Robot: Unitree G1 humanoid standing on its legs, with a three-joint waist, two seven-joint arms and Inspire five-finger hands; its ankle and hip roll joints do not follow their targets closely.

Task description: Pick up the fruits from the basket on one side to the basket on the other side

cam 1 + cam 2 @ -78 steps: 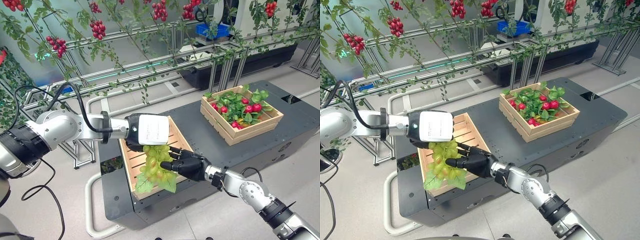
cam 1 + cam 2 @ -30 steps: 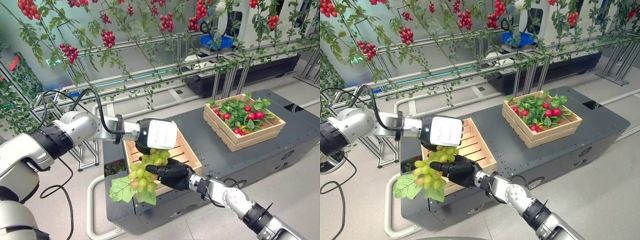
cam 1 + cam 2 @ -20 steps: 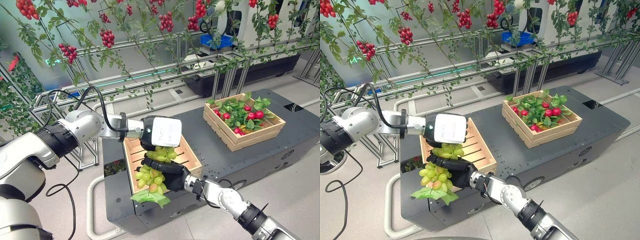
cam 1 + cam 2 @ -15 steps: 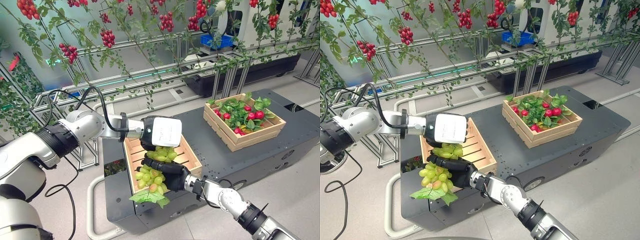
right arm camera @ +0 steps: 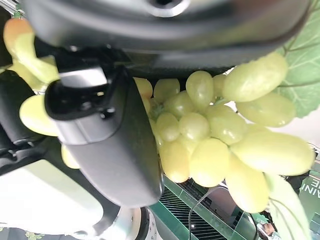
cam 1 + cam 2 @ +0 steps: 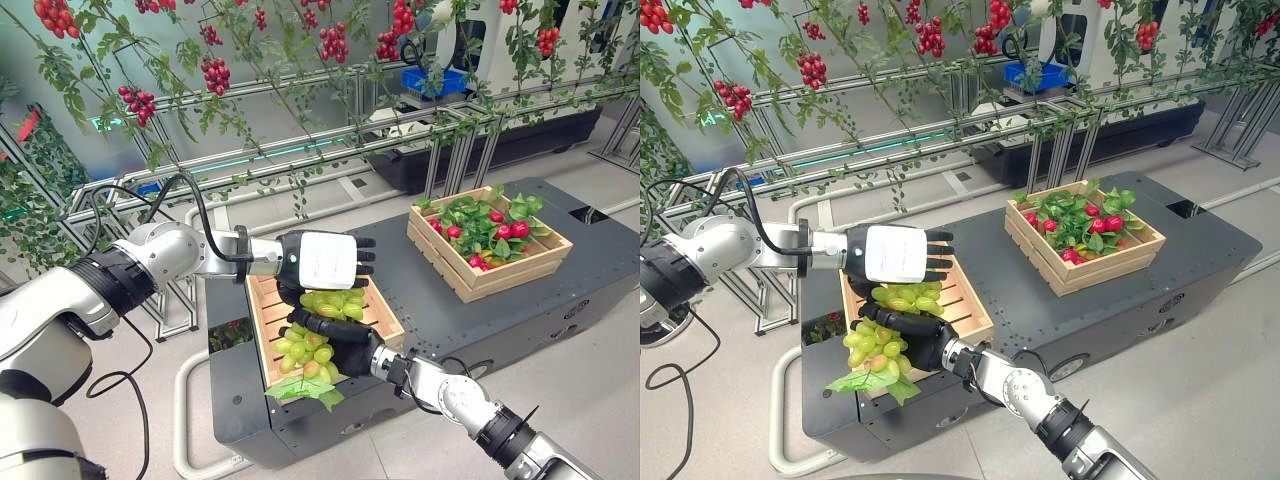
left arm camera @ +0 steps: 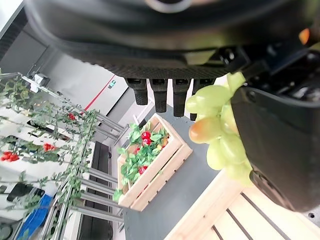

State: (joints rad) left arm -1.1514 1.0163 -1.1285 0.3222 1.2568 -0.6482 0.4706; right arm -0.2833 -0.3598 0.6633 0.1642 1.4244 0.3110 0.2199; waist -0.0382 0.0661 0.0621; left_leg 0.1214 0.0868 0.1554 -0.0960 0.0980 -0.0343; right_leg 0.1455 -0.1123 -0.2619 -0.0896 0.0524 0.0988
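Two hands meet over the near crate, and a bunch of green grapes [image 6: 308, 352] hangs between them. Nearest, the right hand [image 6: 345, 348] reaches in from the lower right, its dark fingers curled round the bunch (the right wrist view shows the grapes [image 5: 215, 135] packed against its palm and thumb). The bunch sits above the front part of the empty slatted crate [image 6: 385, 312], its lower grapes and a green leaf [image 6: 300, 388] drooping over the crate's front edge toward the dark platform [image 6: 430, 290].

Just behind and above, the left hand [image 6: 325, 262] comes in from the left, white-covered back upward, its fingers straight and spread over the top of the bunch; in its wrist view the fingertips [image 7: 162, 95] stick out straight and a few grapes [image 7: 215, 125] show by the palm.

Farther back on the same platform, well apart to the right, stands the second crate [image 6: 510, 265], filled with red fruits [image 6: 500, 230] among green leaves.

Beyond the platform run metal rails [image 6: 330, 150], with vines bearing red berry clusters [image 6: 212, 75] hanging across the top.
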